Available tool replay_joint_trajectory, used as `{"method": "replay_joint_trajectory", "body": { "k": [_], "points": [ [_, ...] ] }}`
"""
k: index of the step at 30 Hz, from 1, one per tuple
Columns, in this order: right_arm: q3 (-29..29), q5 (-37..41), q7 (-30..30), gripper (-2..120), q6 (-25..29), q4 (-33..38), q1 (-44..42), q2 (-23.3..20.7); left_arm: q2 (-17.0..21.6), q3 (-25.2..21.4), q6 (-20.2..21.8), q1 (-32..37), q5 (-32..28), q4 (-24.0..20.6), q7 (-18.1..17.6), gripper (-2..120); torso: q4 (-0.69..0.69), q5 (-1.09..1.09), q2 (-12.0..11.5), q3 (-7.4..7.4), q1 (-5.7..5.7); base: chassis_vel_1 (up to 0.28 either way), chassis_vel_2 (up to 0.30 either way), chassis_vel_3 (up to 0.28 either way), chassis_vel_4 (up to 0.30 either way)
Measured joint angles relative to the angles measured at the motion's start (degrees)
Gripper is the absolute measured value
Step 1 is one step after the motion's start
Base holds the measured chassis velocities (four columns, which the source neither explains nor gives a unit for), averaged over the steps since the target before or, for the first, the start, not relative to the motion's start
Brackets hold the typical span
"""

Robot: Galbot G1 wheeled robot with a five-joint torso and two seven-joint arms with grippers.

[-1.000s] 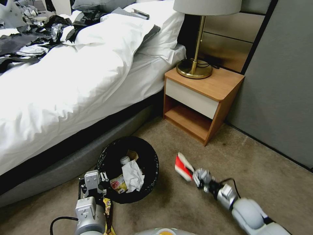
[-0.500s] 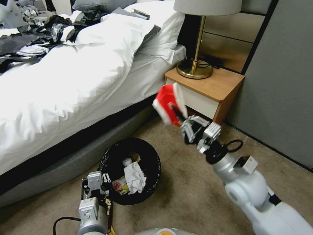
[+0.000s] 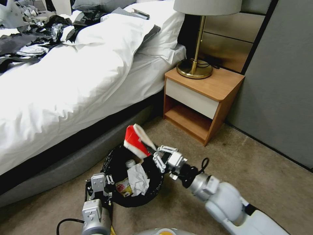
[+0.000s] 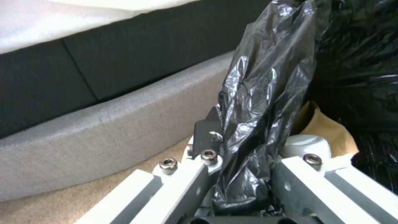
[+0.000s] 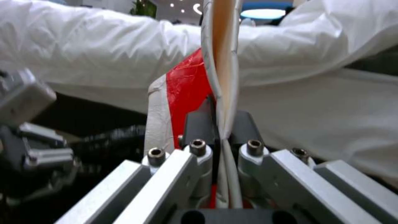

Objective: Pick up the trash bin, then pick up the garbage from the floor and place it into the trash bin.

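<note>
The trash bin (image 3: 156,187), lined with a black bag, stands on the carpet beside the bed. My left gripper (image 3: 107,182) is shut on its near left rim; in the left wrist view this gripper (image 4: 248,146) pinches the folded black bag (image 4: 265,77). My right gripper (image 3: 153,153) hovers over the bin's far rim, shut on a red and white wrapper (image 3: 135,140). The right wrist view shows that gripper (image 5: 219,124) clamping the wrapper (image 5: 186,87) edge-on. In the bin lie a crumpled white tissue (image 3: 138,178), a yellow and red wrapper (image 3: 124,187), a small white bottle (image 3: 130,162) and brown paper (image 4: 327,130).
The bed (image 3: 65,98) with its grey base (image 3: 65,166) runs along the left, close behind the bin. A wooden nightstand (image 3: 202,98) with a brass lamp (image 3: 194,67) stands at the back right, and a grey wall (image 3: 280,91) to the right. Open carpet (image 3: 247,163) lies right of my right arm.
My right gripper carried the red and white wrapper from low over the carpet up in front of the nightstand, then down and left to over the bin. The bin has shifted slightly.
</note>
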Motion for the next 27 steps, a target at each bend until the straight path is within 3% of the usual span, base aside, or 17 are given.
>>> {"method": "replay_joint_trajectory", "body": {
  "k": [14,27],
  "points": [
    [-2.7,-1.7,0.0,0,-1.1,-6.2,1.2,1.4,-0.2,0.1,-0.1,0.4,-0.2,-1.4,0.0,0,0.0,-0.01,0.0,0.0,0.0,0.0,0.0,0.0,0.0],
    [-2.6,-4.6,-0.1,48,-1.1,-5.7,-1.1,-0.5,-0.2,0.5,0.6,-0.8,-0.3,-1.7,0.0,0,0.0,0.0,0.0,0.0,0.0,0.0,0.0,0.0,0.0]
  ]
}}
